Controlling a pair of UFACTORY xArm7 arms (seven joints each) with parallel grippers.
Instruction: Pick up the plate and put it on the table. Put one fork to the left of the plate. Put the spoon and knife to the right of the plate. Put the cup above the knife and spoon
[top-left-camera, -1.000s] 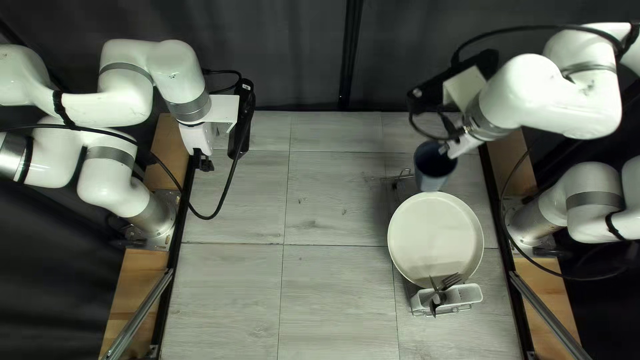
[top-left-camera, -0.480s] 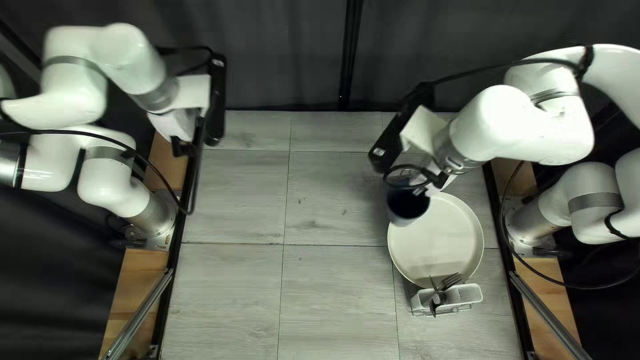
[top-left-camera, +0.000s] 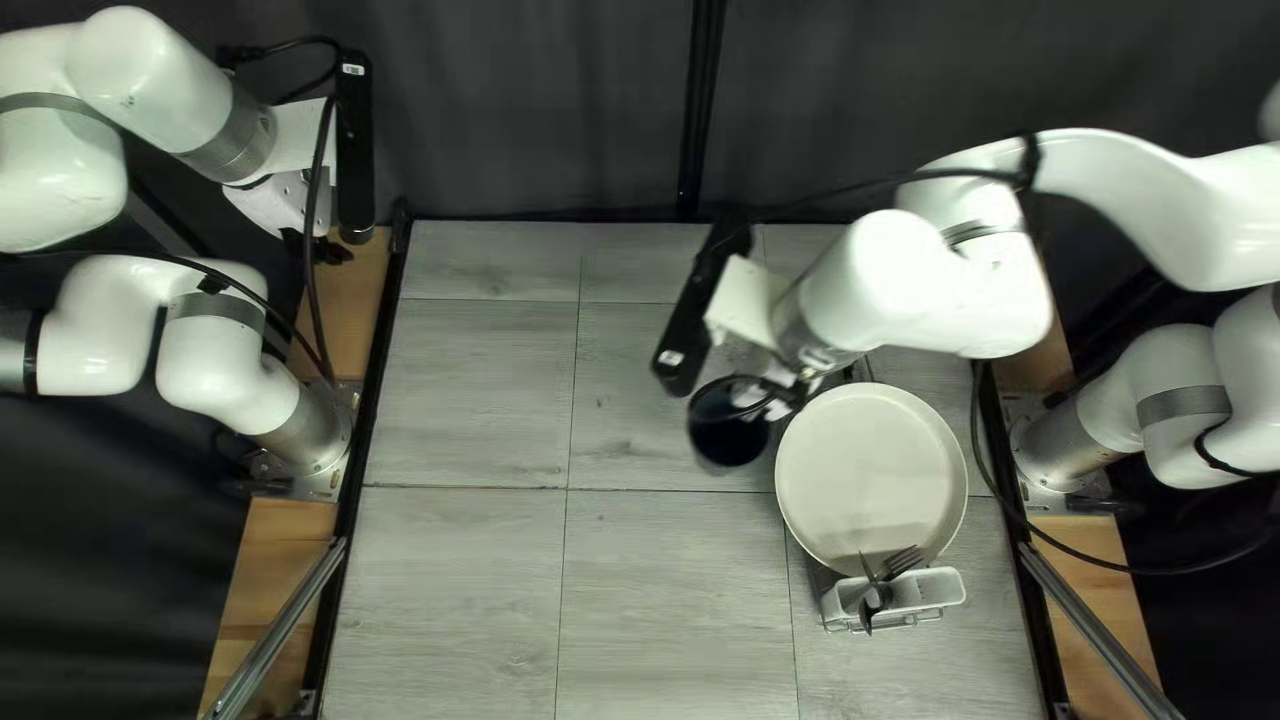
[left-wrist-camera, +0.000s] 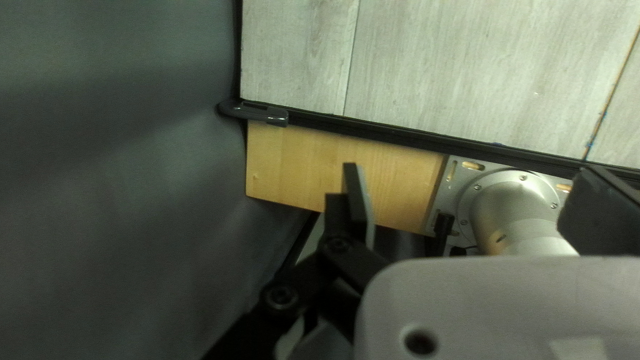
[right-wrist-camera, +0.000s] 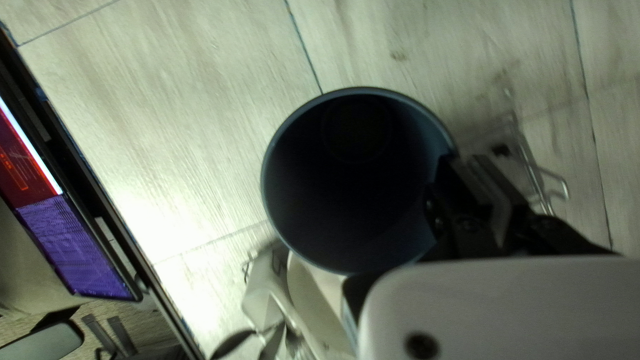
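Note:
At the top left corner of the top left view, my left gripper (top-left-camera: 314, 247) is raised beyond the table's edge; in the left wrist view my left gripper (left-wrist-camera: 470, 190) is open and holds nothing. My right gripper (top-left-camera: 780, 400) carries the dark blue cup (top-left-camera: 728, 432) left of the plate (top-left-camera: 874, 467). In the right wrist view my right gripper (right-wrist-camera: 458, 173) is shut on the wall of the cup (right-wrist-camera: 353, 200), whose mouth faces the camera. The plate overlaps a wire rack. The white holder (top-left-camera: 936, 591) at its near side bears a fork (top-left-camera: 903, 560) and other cutlery.
The grey tabletop (top-left-camera: 454, 574) stretches left of the plate. Part of the wire rack (right-wrist-camera: 557, 190) shows beyond my right gripper. A lit screen (right-wrist-camera: 73, 240) stands past the table's edge. Wooden boards and both arm bases flank the table.
My right gripper has carried the cup leftward and nearer, from the plate's far side to its left. My left arm has drawn back outward, past the table's edge. The plate and holder stayed put.

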